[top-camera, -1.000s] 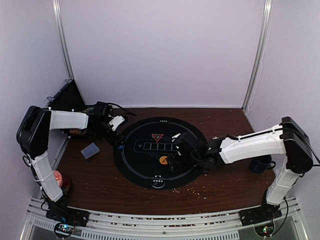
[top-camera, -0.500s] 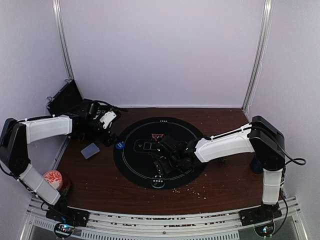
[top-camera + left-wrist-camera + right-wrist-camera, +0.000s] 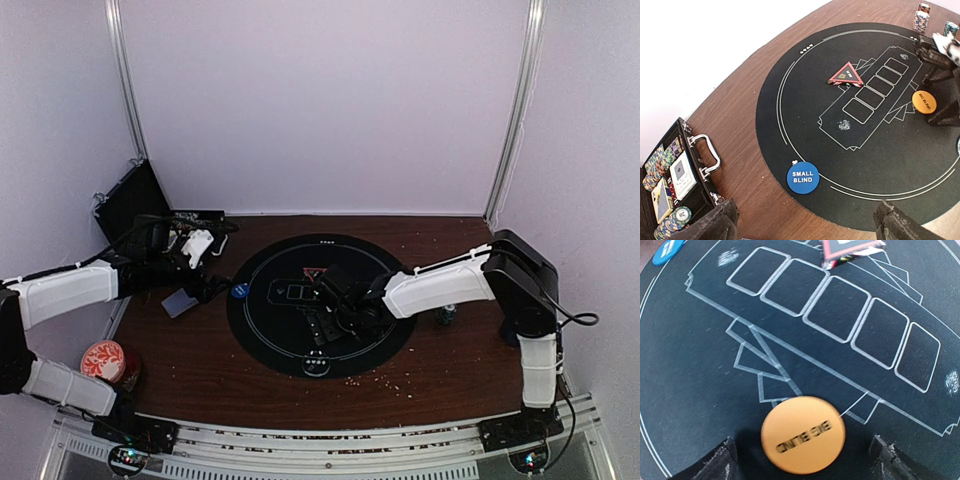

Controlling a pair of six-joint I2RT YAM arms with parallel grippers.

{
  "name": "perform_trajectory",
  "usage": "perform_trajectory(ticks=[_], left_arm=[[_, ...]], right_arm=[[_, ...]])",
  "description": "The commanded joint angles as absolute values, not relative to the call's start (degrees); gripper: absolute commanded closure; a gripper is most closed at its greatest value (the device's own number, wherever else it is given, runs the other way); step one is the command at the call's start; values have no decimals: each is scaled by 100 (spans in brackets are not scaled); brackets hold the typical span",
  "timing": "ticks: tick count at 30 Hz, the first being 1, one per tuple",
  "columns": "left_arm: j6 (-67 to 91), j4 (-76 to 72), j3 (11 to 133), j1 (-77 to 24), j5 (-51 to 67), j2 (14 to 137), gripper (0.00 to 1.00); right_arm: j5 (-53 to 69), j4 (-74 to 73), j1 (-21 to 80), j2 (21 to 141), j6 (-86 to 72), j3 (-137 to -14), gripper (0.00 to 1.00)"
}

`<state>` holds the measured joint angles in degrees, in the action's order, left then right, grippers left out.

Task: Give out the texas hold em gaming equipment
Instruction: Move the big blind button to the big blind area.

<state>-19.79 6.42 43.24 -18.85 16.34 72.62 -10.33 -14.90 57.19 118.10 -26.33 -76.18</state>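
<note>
Blue button (image 3: 803,178) at mat (image 3: 810,135) edge

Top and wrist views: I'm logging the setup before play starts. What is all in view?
mat: one, black, round, table centre
blue button: one, on mat's left edge
orange button: one, on mat
triangle: one, red, on mat
chip stacks: three seen, striped, on wood right of mat
deck: one, grey-blue, left of mat
case: one, black, open, far left corner, holding chips and cards
can: one, red-topped, near left
table: one, brown wood
left gripper: open, by blue button
right gripper: open, over orange button
</note>
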Motion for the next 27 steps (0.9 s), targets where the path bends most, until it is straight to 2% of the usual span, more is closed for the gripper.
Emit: perform_trajectory(ticks=[1,19,27], left_arm=[[-1846,-262,4089,-1851,1633,7214,2],[-1748,-733,3946,-1836,1412,7601,2],[-1732,-757,3946,-1820,1389,7595,2]], right_arm=[[-694,-1318,5521,11950,-2787,-7460,10],[-812,-1477,5627,12345,-2474,-7762,29],[-826,-1537,5800,12441,-2359,-7910,32]])
